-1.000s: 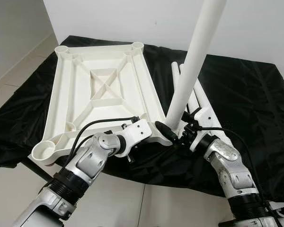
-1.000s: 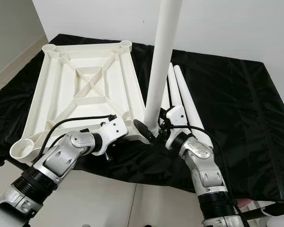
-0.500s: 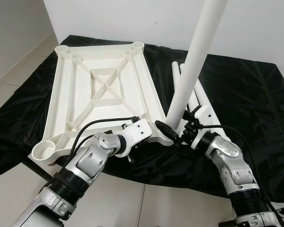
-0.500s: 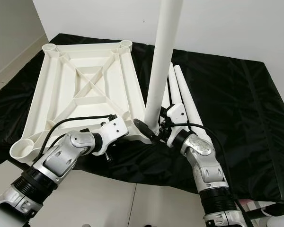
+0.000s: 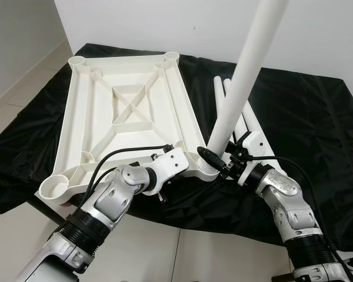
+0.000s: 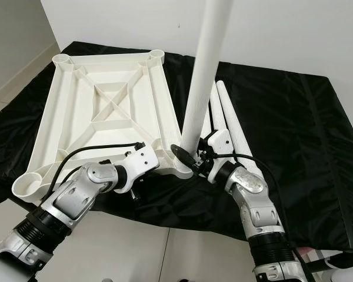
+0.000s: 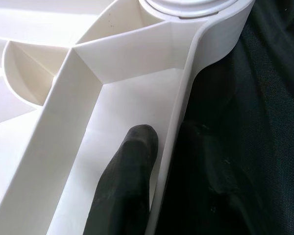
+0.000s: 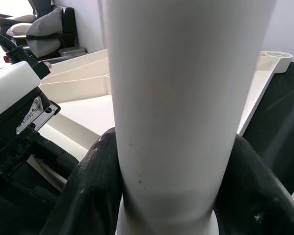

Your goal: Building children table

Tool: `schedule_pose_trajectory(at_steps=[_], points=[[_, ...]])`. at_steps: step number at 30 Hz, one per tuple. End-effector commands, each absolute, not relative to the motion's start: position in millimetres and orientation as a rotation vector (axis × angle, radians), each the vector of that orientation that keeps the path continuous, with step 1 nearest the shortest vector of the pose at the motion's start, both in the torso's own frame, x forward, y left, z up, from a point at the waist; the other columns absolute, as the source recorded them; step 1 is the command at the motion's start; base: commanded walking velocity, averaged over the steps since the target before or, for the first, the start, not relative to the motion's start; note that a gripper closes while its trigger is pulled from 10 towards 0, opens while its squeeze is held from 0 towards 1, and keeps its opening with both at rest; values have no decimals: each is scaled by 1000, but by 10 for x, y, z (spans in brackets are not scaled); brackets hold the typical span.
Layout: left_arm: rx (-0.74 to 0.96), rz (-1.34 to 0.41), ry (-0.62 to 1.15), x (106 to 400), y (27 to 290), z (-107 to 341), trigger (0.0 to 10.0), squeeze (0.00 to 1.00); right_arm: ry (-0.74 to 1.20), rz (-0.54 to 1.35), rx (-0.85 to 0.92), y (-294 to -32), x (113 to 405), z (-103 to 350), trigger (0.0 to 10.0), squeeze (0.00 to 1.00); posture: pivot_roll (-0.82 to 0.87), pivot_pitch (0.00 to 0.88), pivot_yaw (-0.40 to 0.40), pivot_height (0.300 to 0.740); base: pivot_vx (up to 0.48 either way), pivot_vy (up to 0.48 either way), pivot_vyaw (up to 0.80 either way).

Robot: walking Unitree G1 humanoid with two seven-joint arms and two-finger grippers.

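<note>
Now, right jaws: my right gripper (image 5: 219, 165) is clamped around the base of the table leg (image 5: 242, 82), a black finger (image 8: 90, 196) pressed against each side of the white tube.
Left jaws: my left gripper (image 7: 159, 188) pinches the near rim of the tabletop (image 5: 127, 111), one finger (image 7: 127, 186) inside the wall and the other outside it on the black cloth (image 5: 300, 117).
Leg: it stands steeply, tilted a little to my right, with its lower end at the near right corner socket (image 5: 207, 166) of the upside-down tabletop; whether it is fully seated I cannot tell.
Tabletop: it lies ribs-up on the cloth, its near left corner (image 5: 54, 188) reaching past the cloth's edge.
Spare legs: more white tubes (image 6: 229, 120) lie side by side on the cloth just behind my right wrist.
Risk: I judge the long leg could bind at an angle, because I hold it low and the top sways freely.
Risk: pushing down might shift the tabletop if my left pinch slips off the thin rim.
</note>
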State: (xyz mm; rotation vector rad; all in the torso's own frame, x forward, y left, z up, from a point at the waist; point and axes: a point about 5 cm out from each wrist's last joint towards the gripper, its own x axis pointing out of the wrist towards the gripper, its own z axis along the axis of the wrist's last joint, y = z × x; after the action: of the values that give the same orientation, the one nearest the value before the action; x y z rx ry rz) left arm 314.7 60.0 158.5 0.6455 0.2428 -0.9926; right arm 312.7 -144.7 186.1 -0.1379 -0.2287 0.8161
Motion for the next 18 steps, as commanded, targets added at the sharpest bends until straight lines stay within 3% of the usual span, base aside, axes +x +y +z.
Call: schedule_pose_trajectory(at_steps=[1,2,3,4,5,18], points=[[647,-1075,291,3067,546,1486,10000,0,-221,845,-126,-1403,3118,1833,4235,0,-106,170,1,740,0,0,0],[647,-1075,291,3067,546,1486,10000,0,-221,845,-126,-1403,3118,1833,4235,0,-106,170,1,740,0,0,0],[647,-1075,291,3068,547,1487,10000,0,-223,851,-122,-1398,3114,1836,0,0,-106,169,0,740,0,0,0],[647,-1075,291,3064,548,1485,10000,0,-219,840,-126,-1397,3116,1828,275,0,-106,169,0,740,0,0,0],[647,-1075,291,3064,548,1486,10000,0,-219,841,-127,-1394,3114,1826,10000,0,-105,170,-1,740,0,0,0],[645,-1073,288,3062,546,1491,10000,0,-213,852,-120,-1342,3073,1792,10000,0,-105,166,-5,740,0,0,0]])
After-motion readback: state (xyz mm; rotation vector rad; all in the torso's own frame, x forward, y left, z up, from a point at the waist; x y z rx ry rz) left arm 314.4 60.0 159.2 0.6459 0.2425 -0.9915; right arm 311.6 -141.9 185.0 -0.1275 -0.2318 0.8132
